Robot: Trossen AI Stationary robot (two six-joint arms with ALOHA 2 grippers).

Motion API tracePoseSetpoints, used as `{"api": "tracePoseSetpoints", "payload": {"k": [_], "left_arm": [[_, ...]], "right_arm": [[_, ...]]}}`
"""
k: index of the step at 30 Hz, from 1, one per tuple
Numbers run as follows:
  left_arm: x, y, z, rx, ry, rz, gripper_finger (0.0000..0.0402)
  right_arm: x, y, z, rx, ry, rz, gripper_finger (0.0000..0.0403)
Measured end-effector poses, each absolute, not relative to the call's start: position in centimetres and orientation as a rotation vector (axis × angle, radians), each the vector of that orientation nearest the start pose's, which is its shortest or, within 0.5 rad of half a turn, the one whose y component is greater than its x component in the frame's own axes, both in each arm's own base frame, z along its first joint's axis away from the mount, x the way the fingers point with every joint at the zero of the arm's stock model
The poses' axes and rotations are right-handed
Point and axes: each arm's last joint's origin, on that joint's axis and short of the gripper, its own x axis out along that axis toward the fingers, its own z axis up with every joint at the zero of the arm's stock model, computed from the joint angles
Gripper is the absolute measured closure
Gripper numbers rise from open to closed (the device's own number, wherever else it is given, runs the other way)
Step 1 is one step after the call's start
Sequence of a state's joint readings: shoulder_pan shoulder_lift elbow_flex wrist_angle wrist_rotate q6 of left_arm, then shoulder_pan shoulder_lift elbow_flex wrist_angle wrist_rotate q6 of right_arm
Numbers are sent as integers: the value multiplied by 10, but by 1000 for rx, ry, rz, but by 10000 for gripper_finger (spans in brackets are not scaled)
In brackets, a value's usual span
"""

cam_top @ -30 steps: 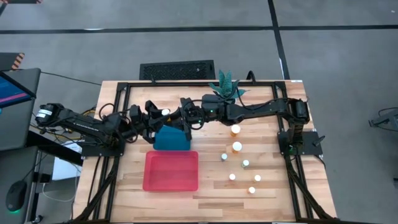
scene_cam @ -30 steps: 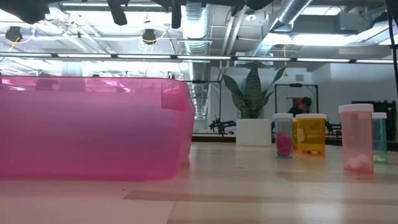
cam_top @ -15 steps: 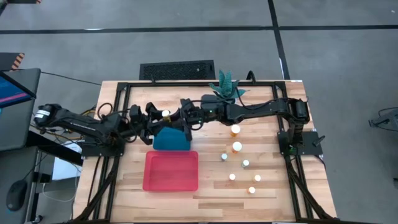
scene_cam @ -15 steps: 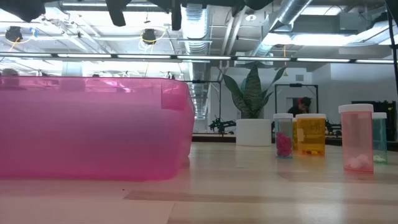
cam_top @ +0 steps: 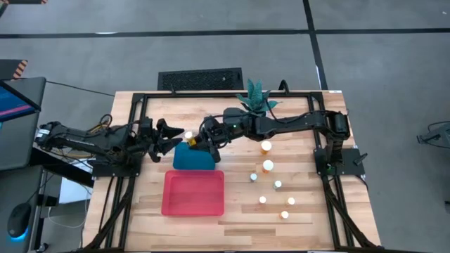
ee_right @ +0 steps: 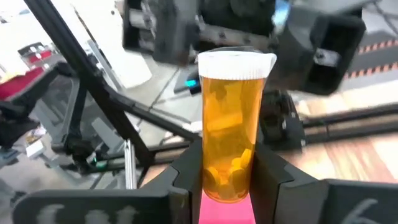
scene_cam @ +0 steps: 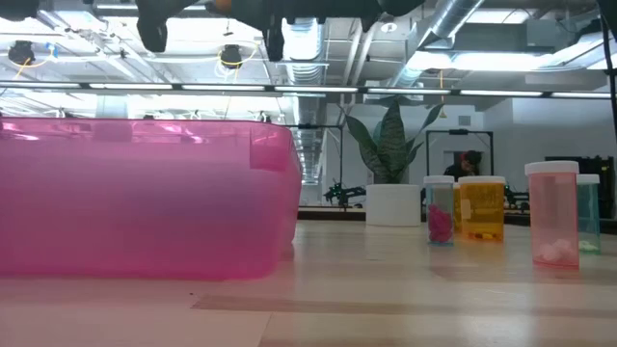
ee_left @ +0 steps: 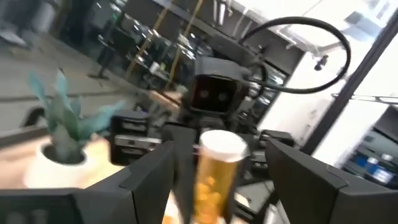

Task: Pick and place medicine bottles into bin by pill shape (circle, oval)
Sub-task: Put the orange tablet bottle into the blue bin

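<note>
Both claws crowd the air over the blue bin (cam_top: 194, 157) near the desk's (cam_top: 239, 218) far edge. Potted plant (cam_top: 256, 98) blocks the far edge. Loose bottles (cam_top: 267, 166) dot the right half. Pink bin (cam_top: 193, 193) fills the near-left; near edge open.

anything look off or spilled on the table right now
Nothing stands out. The seven bottles on the table stand upright, none tipped or spilled, and the red bin and teal bin sit square. The right gripper holds an amber bottle upright above the teal bin, with the left gripper open beside it.
</note>
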State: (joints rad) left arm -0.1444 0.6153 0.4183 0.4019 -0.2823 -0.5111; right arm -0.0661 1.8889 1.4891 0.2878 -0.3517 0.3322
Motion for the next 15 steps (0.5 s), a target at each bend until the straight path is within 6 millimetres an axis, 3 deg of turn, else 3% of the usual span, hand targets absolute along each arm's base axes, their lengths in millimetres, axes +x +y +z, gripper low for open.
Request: {"api": "tracePoseSetpoints", "payload": {"k": [6,15], "left_arm": [[152,-16,288,-598,-47,39,140],[168,-15,316,-531,219,102,123]], "right_arm": [[444,-15,295,376,260,305,295],[443,1,290,384,315,357,295]]}}
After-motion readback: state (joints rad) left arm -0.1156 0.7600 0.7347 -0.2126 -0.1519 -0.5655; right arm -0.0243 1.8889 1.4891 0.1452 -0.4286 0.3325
